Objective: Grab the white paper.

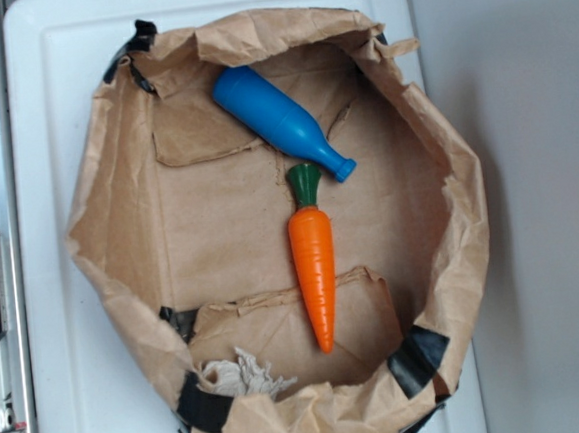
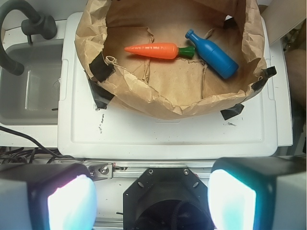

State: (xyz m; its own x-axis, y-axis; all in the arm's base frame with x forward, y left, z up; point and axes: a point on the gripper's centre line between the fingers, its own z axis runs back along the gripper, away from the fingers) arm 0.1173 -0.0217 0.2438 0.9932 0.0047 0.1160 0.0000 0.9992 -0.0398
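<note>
White tray (image 1: 47,195) under a brown paper bag (image 1: 117,190) | white paper (image 1: 244,373) tucked in the bag's corner, beside the black tape (image 1: 206,404), past the carrot (image 1: 314,270) tip | gripper (image 2: 152,201) wide open, empty, well short of the bag | advice — come over the rim, descend straight, pinch the wad's middle — not the bag wall

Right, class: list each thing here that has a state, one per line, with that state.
Paper: crumpled, lying loose in the bag's corner.
Carrot: lying flat, untouched.
Bottle: on its side, capped.
Bag: opened out, rim taped down.
Gripper: open, outside the bag, holding nothing.
</note>
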